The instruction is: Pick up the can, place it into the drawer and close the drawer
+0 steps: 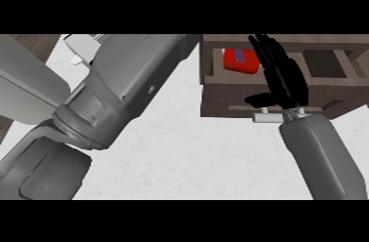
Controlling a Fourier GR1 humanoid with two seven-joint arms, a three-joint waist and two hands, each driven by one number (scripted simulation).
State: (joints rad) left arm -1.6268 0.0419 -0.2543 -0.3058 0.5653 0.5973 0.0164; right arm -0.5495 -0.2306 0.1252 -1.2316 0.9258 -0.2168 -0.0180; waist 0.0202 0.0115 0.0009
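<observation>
Your red can [240, 60] lies inside the open drawer [216, 97] on the white desk [194, 148]; its bluish label is unreadable. Your right hand [282, 77] hovers over the drawer, fingers straight, holding nothing.

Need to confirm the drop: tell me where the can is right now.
In the head view the red can lies inside the open wooden drawer at upper right, just left of the right hand.

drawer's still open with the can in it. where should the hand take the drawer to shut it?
Take the drawer by its front panel or the pale handle, from the near side, pushing away. The red can lies inside, and the right hand hangs above with straight fingers.
</observation>
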